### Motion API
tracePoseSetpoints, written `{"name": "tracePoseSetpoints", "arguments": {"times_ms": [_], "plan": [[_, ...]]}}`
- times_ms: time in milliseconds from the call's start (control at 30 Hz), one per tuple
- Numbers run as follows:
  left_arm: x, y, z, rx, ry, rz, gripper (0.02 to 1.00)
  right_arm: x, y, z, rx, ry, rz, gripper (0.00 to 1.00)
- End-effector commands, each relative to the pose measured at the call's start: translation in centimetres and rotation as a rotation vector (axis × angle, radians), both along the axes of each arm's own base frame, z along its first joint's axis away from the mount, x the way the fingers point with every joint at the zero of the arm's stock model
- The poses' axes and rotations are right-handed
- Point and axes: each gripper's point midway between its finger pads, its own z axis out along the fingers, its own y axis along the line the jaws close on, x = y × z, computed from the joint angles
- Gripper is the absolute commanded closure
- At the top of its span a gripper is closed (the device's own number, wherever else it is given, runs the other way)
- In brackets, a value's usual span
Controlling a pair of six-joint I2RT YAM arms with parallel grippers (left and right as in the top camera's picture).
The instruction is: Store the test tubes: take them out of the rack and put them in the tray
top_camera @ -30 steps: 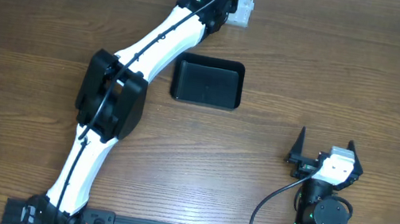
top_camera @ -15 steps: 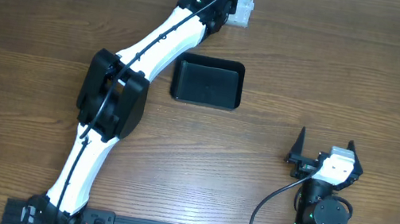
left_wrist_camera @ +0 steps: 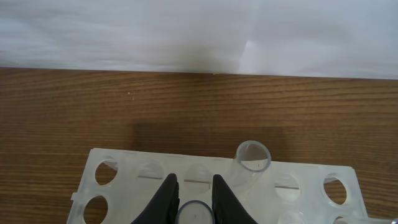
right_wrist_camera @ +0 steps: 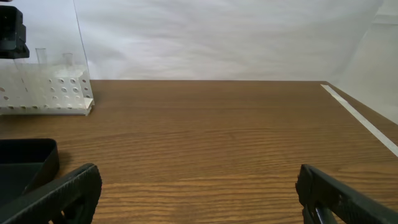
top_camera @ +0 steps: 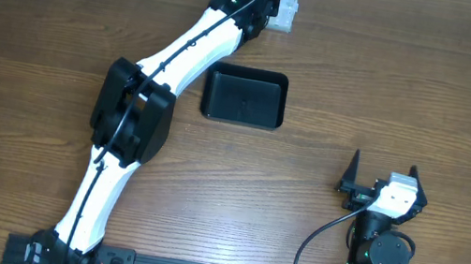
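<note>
The left end effector [left_wrist_camera: 194, 190] is seen directly above the rack [left_wrist_camera: 127, 160], pointing slantwise down at it. Its two fingers are set close together on either side of the open rim of a test tube [left_wrist_camera: 195, 213], and both appear to touch the glass. The tube is therefore judged to be clamped, though how firm the hold is cannot be told.

The tube is viewed end-on, so its long axis is taken to be upright in its hole though at a steep slant to the end effector. A straight lift is therefore judged necessary before any sideways travel, or the glass would bind against the rack.

A second tube [left_wrist_camera: 252, 157] stands upright in the row just beyond, near the held one but apart from the fingers.

In the top view the black tray [top_camera: 243, 97] lies on the tabletop [top_camera: 434, 78] near the rack, on the side toward the arm bases. The carry is thus judged to be a short one, back toward the robot.

Farthest from the work, the right end effector [top_camera: 384, 170] is found close to its own base with its fingers spread wide and nothing between them. It is well apart from both rack and tray, so the left arm is by far the nearer.
</note>
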Motion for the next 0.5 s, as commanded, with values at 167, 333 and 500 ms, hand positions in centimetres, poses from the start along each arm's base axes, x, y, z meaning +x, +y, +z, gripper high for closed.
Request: {"name": "tracePoseSetpoints", "arguments": {"times_ms": [167, 333, 500], "plan": [[1.0, -0.6, 2.7, -0.028, -0.060, -0.019, 0.919, 0.0, -0.1, -0.2, 0.002, -0.002, -0.009, 0.007], [0.3, -0.3, 9.2, -0.059, -0.146, -0.027, 0.925, 0.0, -0.1, -0.2, 0.002, -0.002, -0.009, 0.009], [-1.8, 0.5, 16.1, -0.091, -0.218, -0.036, 0.930, 0.0, -0.1, -0.2, 0.002, -0.002, -0.009, 0.007]]}}
